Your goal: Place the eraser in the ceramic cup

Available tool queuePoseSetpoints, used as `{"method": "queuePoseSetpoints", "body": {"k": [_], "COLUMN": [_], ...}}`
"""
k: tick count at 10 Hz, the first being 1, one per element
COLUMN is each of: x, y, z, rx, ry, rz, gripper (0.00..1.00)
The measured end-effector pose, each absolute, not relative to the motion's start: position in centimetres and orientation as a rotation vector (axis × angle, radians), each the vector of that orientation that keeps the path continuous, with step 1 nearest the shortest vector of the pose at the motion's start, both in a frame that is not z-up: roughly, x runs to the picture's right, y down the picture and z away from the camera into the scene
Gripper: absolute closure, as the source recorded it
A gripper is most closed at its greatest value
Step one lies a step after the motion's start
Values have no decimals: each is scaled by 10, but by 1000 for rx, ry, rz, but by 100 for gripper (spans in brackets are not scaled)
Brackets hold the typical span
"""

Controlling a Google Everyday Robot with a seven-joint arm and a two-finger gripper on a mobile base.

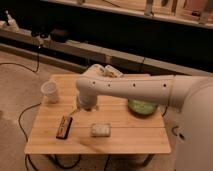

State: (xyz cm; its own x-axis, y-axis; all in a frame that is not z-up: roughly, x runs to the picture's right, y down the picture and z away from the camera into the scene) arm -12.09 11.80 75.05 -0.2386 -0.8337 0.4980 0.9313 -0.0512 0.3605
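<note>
The eraser (64, 126), a flat dark block with an orange-tan edge, lies on the front left of the wooden table (130, 142). The ceramic cup (50, 92), small and white, stands upright near the table's back left corner. My gripper (76, 108) hangs down at the end of the white arm (125, 90), mostly hidden behind the wrist. It is just right of and behind the eraser, and right of and in front of the cup. It holds nothing that I can see.
A wide green bowl (141, 106) sits on the right, partly under the arm. A pale grey-white pad (99, 130) lies in the front middle. The small red-brown thing is hidden behind the arm. Cables run on the floor to the left.
</note>
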Motion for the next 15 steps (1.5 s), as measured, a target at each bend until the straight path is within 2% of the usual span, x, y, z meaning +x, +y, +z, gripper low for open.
{"method": "queuePoseSetpoints", "body": {"k": [4,10,13,15], "x": [-155,-157,-184,-196], "y": [135,137,163,166], "z": [786,786,797,806], "rx": [-199,-206,-344,-431], "ry": [-684,-707,-814,-814], "rz": [-1640,-1630,-1628,-1616], "gripper": [20,20,20,20]}}
